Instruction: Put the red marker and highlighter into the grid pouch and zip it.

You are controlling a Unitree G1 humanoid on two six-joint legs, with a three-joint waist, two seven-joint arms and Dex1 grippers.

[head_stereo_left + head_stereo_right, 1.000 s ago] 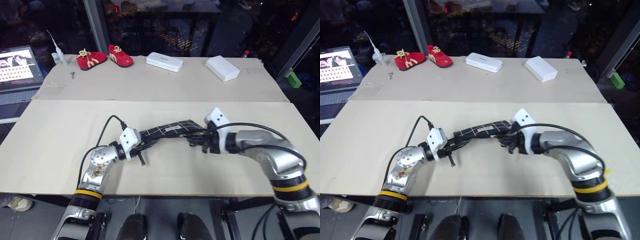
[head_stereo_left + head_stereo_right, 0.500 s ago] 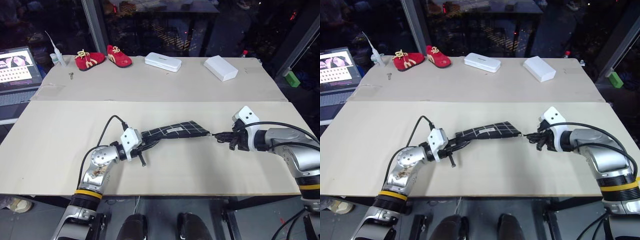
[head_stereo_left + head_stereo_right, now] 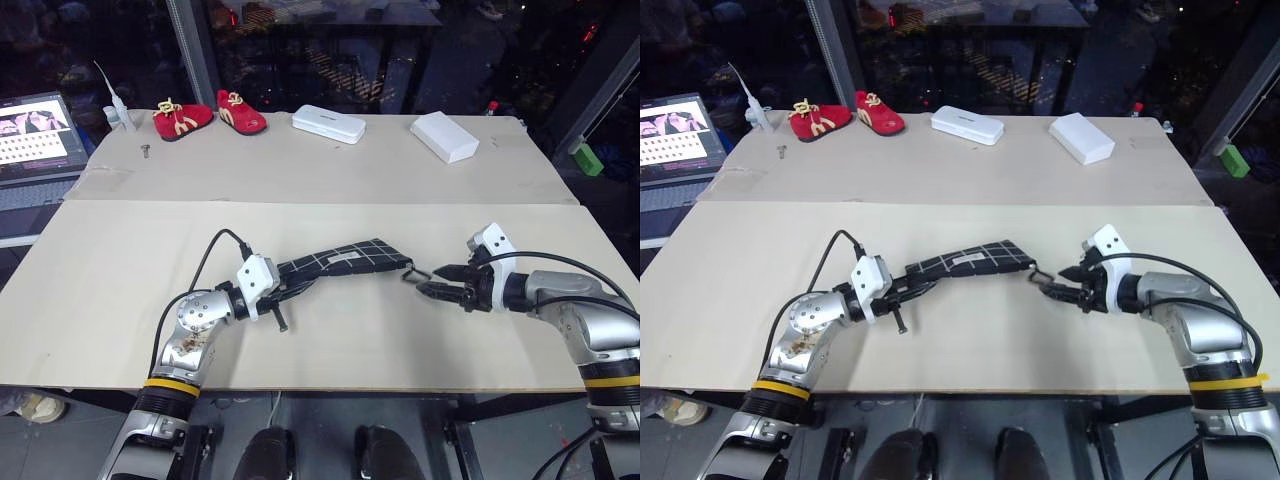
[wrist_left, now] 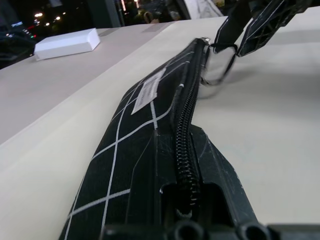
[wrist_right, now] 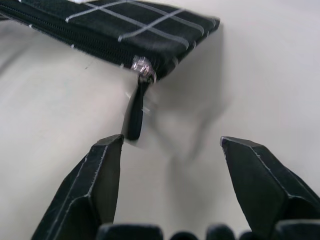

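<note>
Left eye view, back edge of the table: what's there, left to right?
white squeeze bottle → small key → left red shoe → right red shoe → rounded white case → white box

Both eye views look forward and down over the table point(image 3: 330, 180) from above. Each wrist view sits low and close, facing the grid pouch point(image 4: 150, 130) from opposite ends; all four share it.
</note>
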